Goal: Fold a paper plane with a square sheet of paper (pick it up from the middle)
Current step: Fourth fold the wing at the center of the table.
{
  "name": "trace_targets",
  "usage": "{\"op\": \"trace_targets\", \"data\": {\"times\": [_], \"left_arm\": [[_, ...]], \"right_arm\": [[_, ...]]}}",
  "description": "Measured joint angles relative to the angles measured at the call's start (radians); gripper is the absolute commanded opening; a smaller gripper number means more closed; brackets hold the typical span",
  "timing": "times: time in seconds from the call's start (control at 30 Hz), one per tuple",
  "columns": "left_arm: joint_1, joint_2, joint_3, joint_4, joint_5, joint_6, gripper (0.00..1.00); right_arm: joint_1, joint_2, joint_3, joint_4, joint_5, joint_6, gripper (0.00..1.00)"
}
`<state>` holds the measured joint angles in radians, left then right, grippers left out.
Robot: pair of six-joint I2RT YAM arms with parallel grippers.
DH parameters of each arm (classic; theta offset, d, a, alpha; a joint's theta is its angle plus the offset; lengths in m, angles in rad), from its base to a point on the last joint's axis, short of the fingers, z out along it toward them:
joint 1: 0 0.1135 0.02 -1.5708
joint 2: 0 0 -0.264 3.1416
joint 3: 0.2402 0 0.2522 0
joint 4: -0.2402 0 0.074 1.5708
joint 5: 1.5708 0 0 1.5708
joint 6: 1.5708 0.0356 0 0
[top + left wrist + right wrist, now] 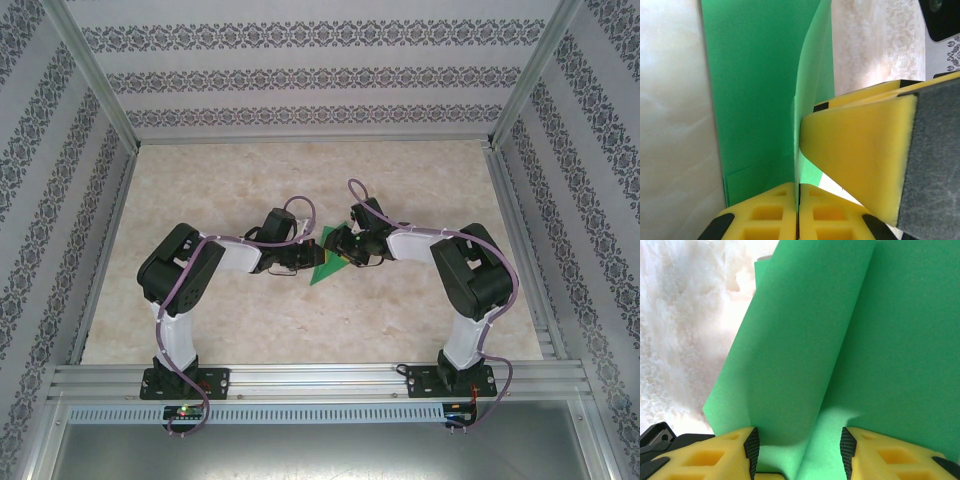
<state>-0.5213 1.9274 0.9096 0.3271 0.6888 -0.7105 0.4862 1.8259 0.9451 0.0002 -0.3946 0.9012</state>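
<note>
Now, on marbled tabletop (250, 330), left jaws pinch green paper (327, 270); right jaws gape around it

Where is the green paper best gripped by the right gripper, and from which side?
Likely the raised flap of the square sheet of paper, coming along the fold so one finger passes each side. It stands off the table, while the rest lies flat; the left gripper pinches it likewise.
</note>
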Motion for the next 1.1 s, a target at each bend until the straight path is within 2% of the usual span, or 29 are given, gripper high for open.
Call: {"op": "trace_targets", "data": {"times": [0.2,0.63,1.1], "left_arm": [[0.000,0.000,0.000,0.000,0.001,0.000,0.06],[0.019,0.033,0.003,0.009,0.068,-0.003,0.04],[0.019,0.043,0.082,-0.076,0.123,0.035,0.04]], "right_arm": [[-0.007,-0.016,-0.016,0.003,-0.003,-0.021,0.51],[-0.080,-0.066,-0.056,-0.008,-0.115,-0.151,0.52],[-0.080,0.006,0.020,-0.069,-0.145,-0.188,0.53]]}}
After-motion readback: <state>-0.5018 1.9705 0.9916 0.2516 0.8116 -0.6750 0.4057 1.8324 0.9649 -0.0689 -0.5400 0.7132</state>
